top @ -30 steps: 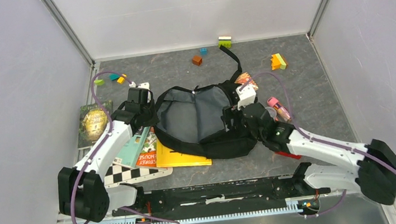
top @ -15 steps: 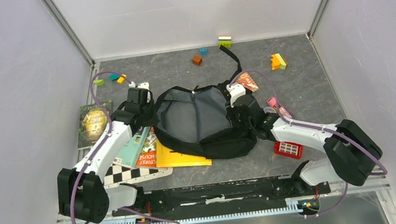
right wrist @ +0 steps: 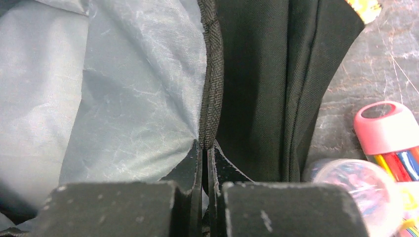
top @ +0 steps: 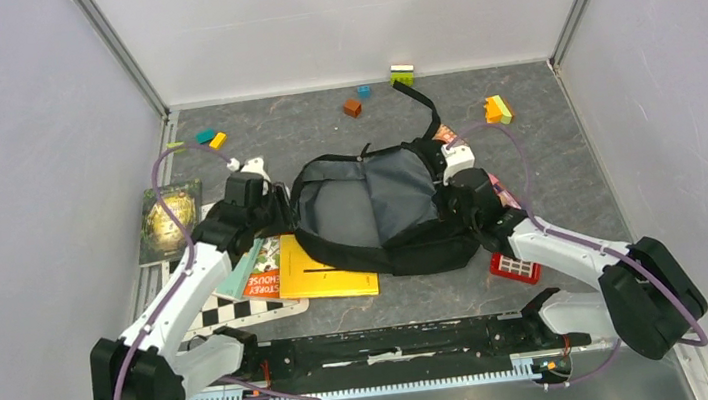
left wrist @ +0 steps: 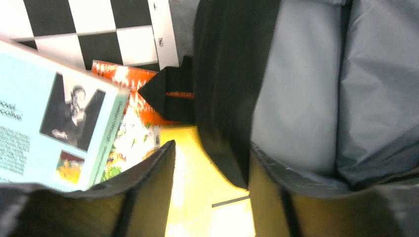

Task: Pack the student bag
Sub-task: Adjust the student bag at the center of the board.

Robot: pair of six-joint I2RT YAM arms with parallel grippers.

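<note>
The student bag (top: 371, 208) lies in the middle of the table, a black backpack with its mouth open and grey lining showing. My right gripper (top: 451, 187) is at the bag's right rim. In the right wrist view the gripper (right wrist: 206, 143) is shut on the black edge binding of the bag (right wrist: 257, 74). My left gripper (top: 276, 209) sits at the bag's left rim. In the left wrist view its jaws (left wrist: 210, 145) stand apart, open, and the black rim of the bag (left wrist: 296, 89) hangs loose between them, close to the right finger.
Under the bag's left side lie a yellow book (top: 324, 279), an orange book (top: 262, 271) and a chessboard (top: 232, 309). A green book (top: 166, 221) lies far left. A red flat item (top: 510, 266) and a pink-capped pen tube (right wrist: 390, 133) are right of the bag. Coloured blocks (top: 352, 107) line the back.
The right gripper has closed on the bag's right rim. The left gripper has opened off the left rim. The bag has shifted to the right and its mouth is still open.
</note>
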